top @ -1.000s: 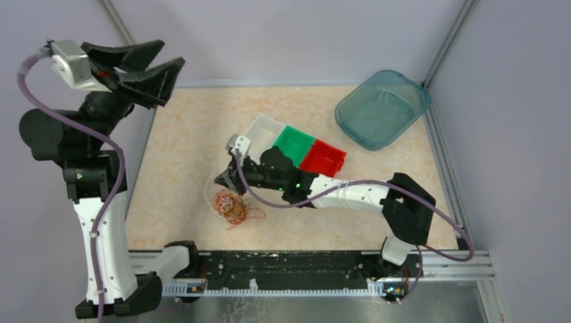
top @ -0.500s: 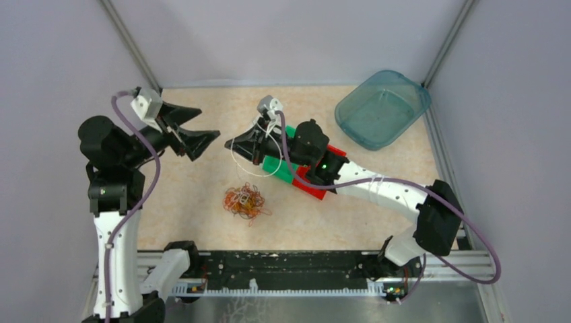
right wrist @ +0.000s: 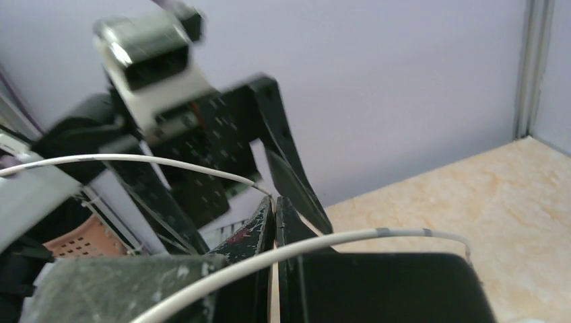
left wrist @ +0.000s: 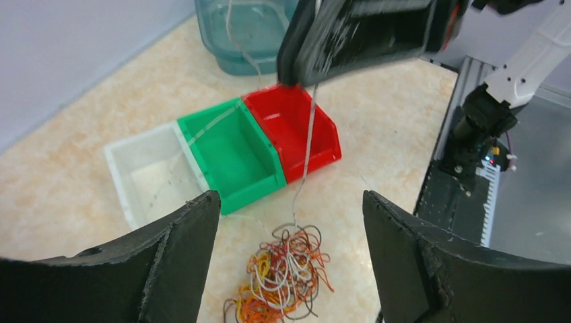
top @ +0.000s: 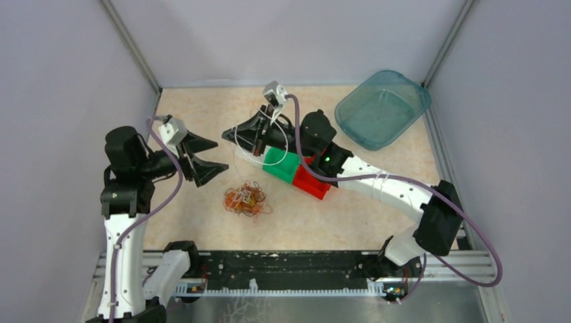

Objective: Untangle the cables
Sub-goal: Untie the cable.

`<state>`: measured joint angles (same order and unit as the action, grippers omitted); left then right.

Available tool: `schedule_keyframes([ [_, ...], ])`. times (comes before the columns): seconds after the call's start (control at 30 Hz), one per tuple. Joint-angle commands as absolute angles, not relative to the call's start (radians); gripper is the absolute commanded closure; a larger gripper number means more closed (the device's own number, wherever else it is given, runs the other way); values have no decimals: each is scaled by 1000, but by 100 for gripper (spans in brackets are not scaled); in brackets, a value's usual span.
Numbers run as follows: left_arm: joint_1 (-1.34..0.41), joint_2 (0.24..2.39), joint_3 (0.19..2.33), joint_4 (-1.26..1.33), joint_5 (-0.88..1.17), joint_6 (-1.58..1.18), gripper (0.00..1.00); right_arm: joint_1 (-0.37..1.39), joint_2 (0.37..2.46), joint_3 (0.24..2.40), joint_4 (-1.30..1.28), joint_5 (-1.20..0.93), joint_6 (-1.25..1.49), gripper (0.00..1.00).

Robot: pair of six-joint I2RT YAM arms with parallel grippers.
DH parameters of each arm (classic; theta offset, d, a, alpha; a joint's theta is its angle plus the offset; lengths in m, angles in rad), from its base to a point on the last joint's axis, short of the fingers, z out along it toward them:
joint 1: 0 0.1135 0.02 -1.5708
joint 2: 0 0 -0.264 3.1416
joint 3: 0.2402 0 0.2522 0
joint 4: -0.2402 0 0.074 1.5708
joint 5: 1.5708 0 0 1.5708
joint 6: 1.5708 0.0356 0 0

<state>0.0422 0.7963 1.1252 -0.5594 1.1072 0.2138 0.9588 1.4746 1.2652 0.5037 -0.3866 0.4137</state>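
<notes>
The cables [top: 246,200] lie as a small tangle of orange, red, yellow, brown and white loops on the table; in the left wrist view the tangle [left wrist: 286,279] sits between my left fingers. My right gripper [top: 229,136] is shut on a thin white cable [right wrist: 337,241] and held high behind the tangle. That white cable [left wrist: 310,134] hangs down from it into the tangle. My left gripper [top: 222,155] is open and empty, up and left of the tangle, pointing at it. The left wrist view shows its jaws [left wrist: 289,198] wide apart.
A row of bins stands behind the tangle: white [left wrist: 151,175], green [top: 281,163] and red [top: 311,182], partly under my right arm. A teal tub [top: 382,108] sits at the back right. Purple walls close in the table.
My right gripper rose from the tangle with the white cable and moved back. My left arm came down from the back left corner toward the tangle, jaws still open.
</notes>
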Motion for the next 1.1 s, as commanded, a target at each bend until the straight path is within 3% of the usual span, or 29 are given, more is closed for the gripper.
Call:
schedule_keyframes([
  [0.0, 46, 799, 1054, -550, 1185, 233, 16, 958, 1470, 1360, 580, -432, 472, 100],
  [0.3, -52, 812, 913, -311, 1216, 5, 18, 1000, 1527, 1452, 539, -433, 463, 100],
  [0.53, -82, 808, 972, -367, 1275, 25, 23, 1017, 1576, 1558, 489, -439, 434, 100],
  [0.6, -81, 800, 987, -378, 1222, 38, 36, 1017, 1577, 1576, 486, -443, 432, 100],
  [0.67, -81, 798, 1002, -371, 1113, 46, 66, 1020, 1575, 1593, 480, -446, 429, 100],
  [0.73, -82, 793, 1017, -341, 1011, 51, 81, 1022, 1571, 1607, 473, -446, 421, 100],
  [0.93, -81, 796, 1099, -150, 955, -136, 99, 1022, 1543, 1600, 453, -450, 409, 100],
  [1.07, -82, 853, 1254, -112, 950, -195, 100, 1020, 1513, 1561, 455, -440, 401, 100],
])
